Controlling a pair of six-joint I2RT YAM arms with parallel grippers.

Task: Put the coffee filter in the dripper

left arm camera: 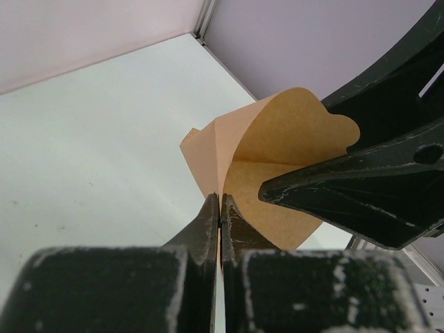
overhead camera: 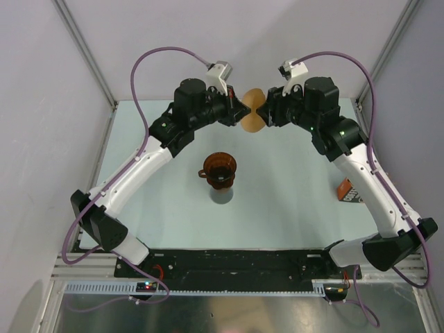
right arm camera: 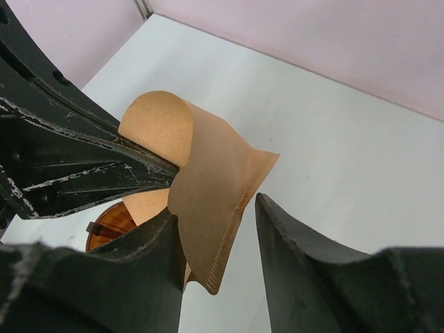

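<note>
The left tool (left arm camera: 220,208) is clenched on the edge of the coffee filter (overhead camera: 252,111) and holds it in the air over the far surface (overhead camera: 291,187). The right tool (right arm camera: 215,207) is spread, with the paper wall between its fingers. The dripper (overhead camera: 219,166) stands apart from them, nearer the arm bases.

— Where do your views sit?
— Top one looks down from above, behind the arm bases (overhead camera: 129,247), on the whole table (overhead camera: 291,201).
— Wrists?
— Very close, facing each other; all three share the coffee filter (overhead camera: 251,123) (left arm camera: 277,132) (right arm camera: 208,180).
</note>
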